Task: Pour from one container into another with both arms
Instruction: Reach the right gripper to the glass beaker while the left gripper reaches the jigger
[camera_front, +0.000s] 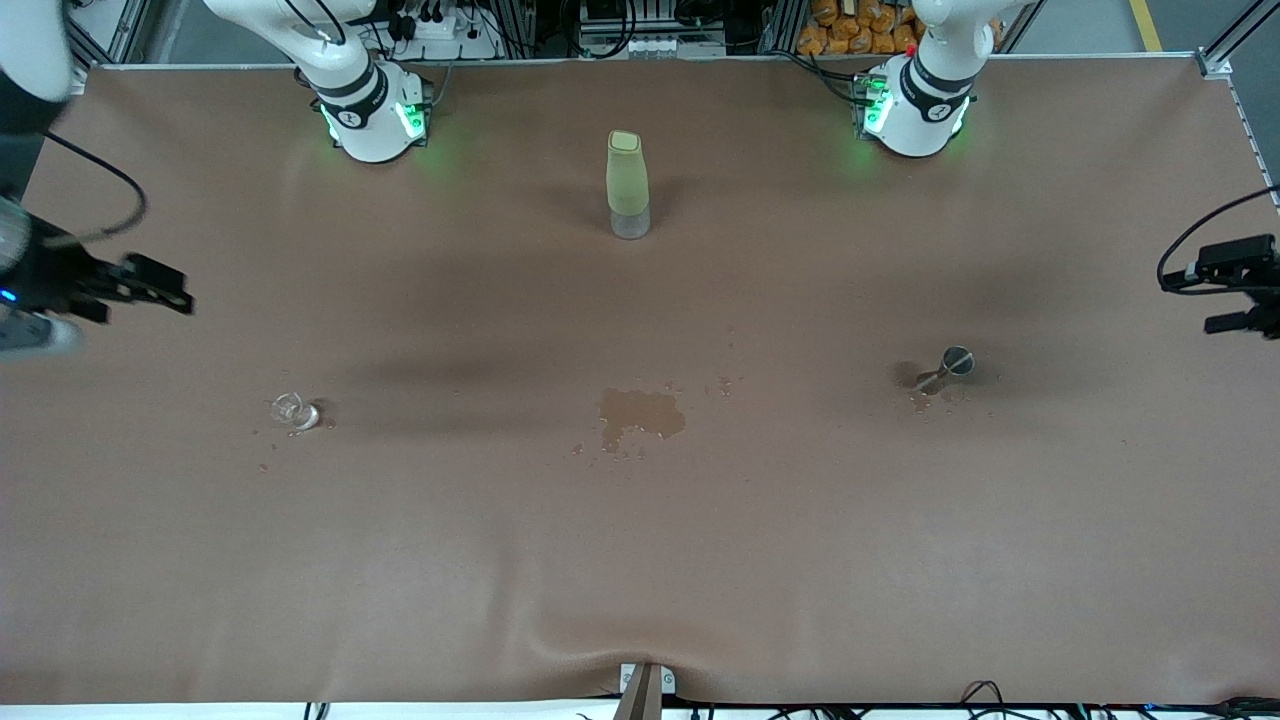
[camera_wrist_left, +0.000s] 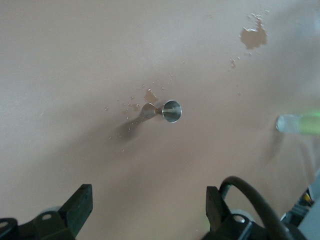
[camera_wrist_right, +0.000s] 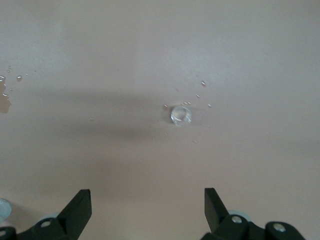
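Observation:
The tiny clear glass cup (camera_front: 295, 410) stands on the brown table toward the right arm's end, with droplets around it; the right wrist view shows its round rim (camera_wrist_right: 180, 115). The small silvery cone-shaped cup (camera_front: 950, 368) on its thin stem sits toward the left arm's end, and its rim also shows in the left wrist view (camera_wrist_left: 171, 110). My right gripper (camera_front: 165, 285) hovers open and empty at the table's edge, well apart from the glass cup (camera_wrist_right: 147, 200). My left gripper (camera_front: 1215, 297) hangs open and empty by the other edge, away from the metal cup (camera_wrist_left: 148, 200).
A tall pale-green bottle (camera_front: 628, 185) with a clear base stands between the two arm bases, also seen in the left wrist view (camera_wrist_left: 300, 123). A wet puddle (camera_front: 640, 412) with scattered drops lies mid-table between the two cups.

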